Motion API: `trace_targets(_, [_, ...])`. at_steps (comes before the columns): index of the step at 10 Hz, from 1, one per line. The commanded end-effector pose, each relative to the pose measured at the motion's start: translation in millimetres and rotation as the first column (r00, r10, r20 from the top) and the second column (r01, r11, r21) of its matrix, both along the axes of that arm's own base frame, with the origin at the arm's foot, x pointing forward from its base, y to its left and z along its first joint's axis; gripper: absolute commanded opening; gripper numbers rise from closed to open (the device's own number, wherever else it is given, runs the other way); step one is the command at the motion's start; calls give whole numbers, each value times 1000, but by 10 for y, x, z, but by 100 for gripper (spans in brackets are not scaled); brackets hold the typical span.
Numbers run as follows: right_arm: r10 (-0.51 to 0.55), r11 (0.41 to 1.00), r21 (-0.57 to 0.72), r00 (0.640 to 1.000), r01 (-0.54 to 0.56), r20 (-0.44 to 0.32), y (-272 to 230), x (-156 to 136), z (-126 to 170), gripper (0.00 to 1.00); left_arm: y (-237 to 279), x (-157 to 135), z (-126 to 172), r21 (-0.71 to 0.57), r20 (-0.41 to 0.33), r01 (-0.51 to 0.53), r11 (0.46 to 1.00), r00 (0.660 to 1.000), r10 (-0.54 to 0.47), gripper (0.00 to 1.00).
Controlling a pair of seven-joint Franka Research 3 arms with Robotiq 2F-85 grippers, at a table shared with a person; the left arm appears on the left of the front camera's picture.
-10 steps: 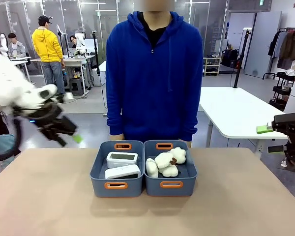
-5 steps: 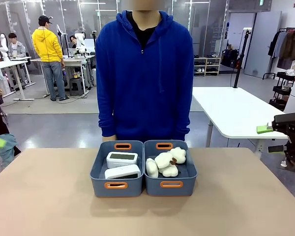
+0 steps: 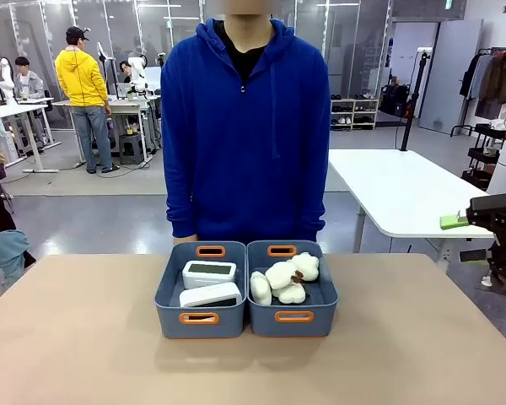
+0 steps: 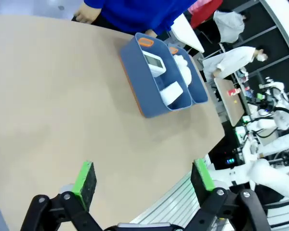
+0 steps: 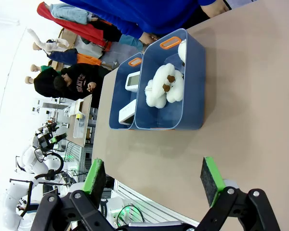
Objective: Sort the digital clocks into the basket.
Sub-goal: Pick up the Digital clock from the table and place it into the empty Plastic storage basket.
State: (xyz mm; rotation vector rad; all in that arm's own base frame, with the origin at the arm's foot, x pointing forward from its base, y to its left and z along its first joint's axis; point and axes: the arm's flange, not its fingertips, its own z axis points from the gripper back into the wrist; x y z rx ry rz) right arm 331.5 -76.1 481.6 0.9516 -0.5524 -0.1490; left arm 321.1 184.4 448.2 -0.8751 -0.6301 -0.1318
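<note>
The tan counter (image 3: pixel 76 337) carries two blue-grey baskets side by side. The left basket (image 3: pixel 170 287) holds both digital clocks (image 3: pixel 209 273), the right basket (image 3: pixel 327 291) white soft toys (image 3: pixel 287 278). Left pincer (image 4: pixel 143 179) and right pincer (image 5: pixel 154 179) hang spread, empty.

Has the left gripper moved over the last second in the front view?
Yes. It hung left of the baskets, then withdrew off the picture's left edge; it now hangs open.

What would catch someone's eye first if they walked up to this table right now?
Probably the two blue-grey plastic bins side by side at the table's middle: the left one holds two white digital clocks, the right one a heap of white lumpy soft items. Close behind them stands a person in a bright blue hoodie.
</note>
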Motion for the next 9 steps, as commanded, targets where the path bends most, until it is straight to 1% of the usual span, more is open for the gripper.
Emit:
trace_targets(1, [-10,1000,3,1000,10,9,28,20,-15,100,-44,41,63,47,-10,29,998,1000,-28,100])
trace_targets(9, [-10,1000,3,1000,10,9,28,20,-15,100,-44,41,63,47,-10,29,998,1000,-28,100])
